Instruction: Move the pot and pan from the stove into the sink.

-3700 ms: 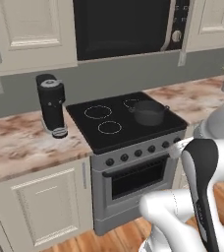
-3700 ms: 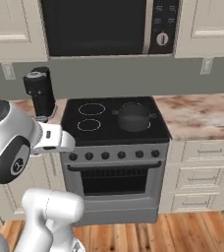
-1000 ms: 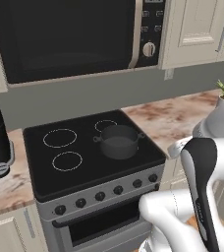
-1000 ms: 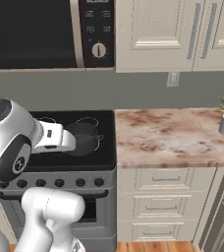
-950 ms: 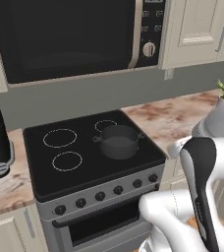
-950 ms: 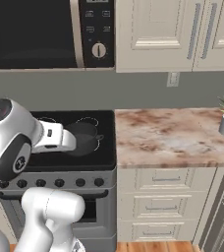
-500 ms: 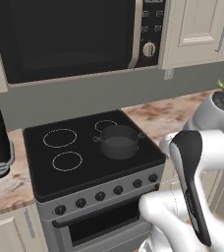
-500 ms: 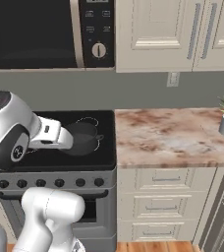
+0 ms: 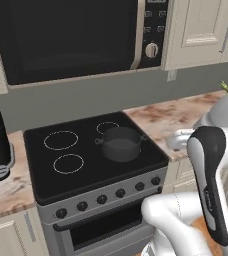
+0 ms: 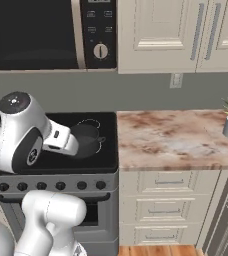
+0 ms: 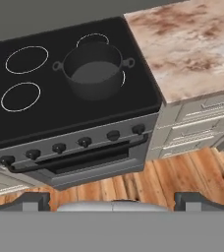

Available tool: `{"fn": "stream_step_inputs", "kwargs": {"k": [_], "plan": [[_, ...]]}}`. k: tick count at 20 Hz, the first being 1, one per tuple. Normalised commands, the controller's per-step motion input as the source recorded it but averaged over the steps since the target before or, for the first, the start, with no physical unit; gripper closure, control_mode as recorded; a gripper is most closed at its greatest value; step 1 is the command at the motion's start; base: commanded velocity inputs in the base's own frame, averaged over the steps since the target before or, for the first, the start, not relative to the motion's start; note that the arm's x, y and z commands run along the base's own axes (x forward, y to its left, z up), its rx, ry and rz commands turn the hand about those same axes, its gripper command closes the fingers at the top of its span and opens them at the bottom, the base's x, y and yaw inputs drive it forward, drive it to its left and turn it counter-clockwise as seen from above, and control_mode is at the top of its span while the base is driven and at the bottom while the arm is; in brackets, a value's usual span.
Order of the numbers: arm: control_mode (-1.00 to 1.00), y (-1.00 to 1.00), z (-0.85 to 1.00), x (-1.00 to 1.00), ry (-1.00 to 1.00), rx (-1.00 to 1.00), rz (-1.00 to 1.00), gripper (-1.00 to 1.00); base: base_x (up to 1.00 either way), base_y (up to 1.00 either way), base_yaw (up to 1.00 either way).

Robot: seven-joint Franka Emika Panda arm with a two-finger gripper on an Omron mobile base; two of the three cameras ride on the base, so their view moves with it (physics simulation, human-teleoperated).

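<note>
- The pot [image 9: 121,143] sits on the stove's [image 9: 76,172] right front burner, uncovered, ready to be lifted.
- The tool [image 11: 112,201] hangs back above the floor, fingers wide apart, holding nothing.

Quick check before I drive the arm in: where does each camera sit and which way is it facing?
Left base view: behind the arm's left, looking forward and down at the stove with the pot; white arm at lower right.
Right base view: behind its right, facing the stove's right side and the counter; arm at lower left.
Hand view: high above, looking down on pot and oven front; jaws wide apart at the bottom.
All three share stove and pot.
</note>
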Motion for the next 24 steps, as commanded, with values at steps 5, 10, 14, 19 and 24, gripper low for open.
{"fn": "stream_step_inputs", "kwargs": {"k": [5, 10, 14, 19, 24], "plan": [[-1.0, 0.0, -0.04, 0.0, -0.02, 0.11, -0.06, -1.0, 0.0, 0.0, 0.0], [-1.0, 0.05, -0.12, 0.09, -0.06, 0.03, -0.06, -1.0, 0.0, 0.0, 0.0], [-1.0, 0.08, -0.29, 0.12, -0.01, 0.04, -0.02, -1.0, 0.0, 0.0, 0.0], [-1.0, 0.05, -0.19, 0.29, 0.01, 0.06, 0.0, -1.0, 0.0, 0.0, 0.0], [-1.0, 0.05, -0.15, 0.47, 0.04, 0.04, 0.0, -1.0, 0.0, 0.0, 0.0]]}}
